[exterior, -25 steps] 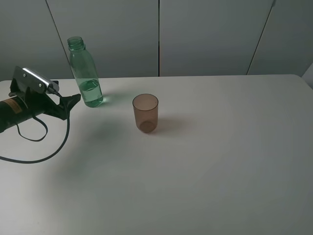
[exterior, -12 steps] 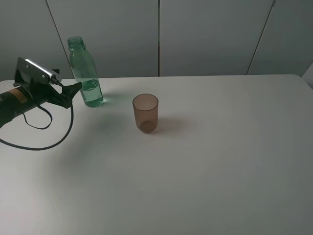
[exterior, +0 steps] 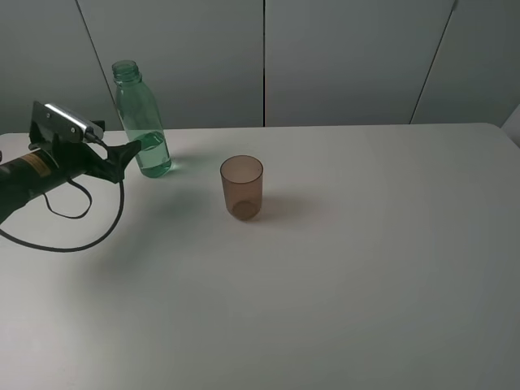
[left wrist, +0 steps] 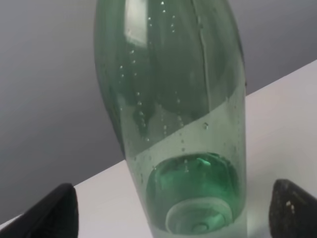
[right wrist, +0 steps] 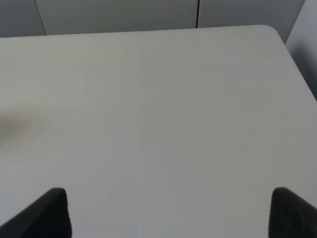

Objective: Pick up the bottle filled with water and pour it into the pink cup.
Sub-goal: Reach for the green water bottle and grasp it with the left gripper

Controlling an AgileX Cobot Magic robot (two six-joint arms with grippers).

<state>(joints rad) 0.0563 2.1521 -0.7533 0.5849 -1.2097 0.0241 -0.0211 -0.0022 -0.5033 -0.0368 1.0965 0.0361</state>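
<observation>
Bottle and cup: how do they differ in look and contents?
The bottle is tall and green; the cup is short and brownish-pink. The bottle narrows to a neck; the cup is straight-sided. The bottle holds some water; the cup looks empty. Both stand upright, see-through.

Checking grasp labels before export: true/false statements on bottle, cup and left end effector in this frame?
1. The bottle stands upright, uncapped. True.
2. The bottle is full to the neck. False: water fills only its lower part.
3. The left end effector is open, not clamped on the bottle. True.
4. The pink cup lies on its side. False: it stands upright, apart from the bottle.
</observation>
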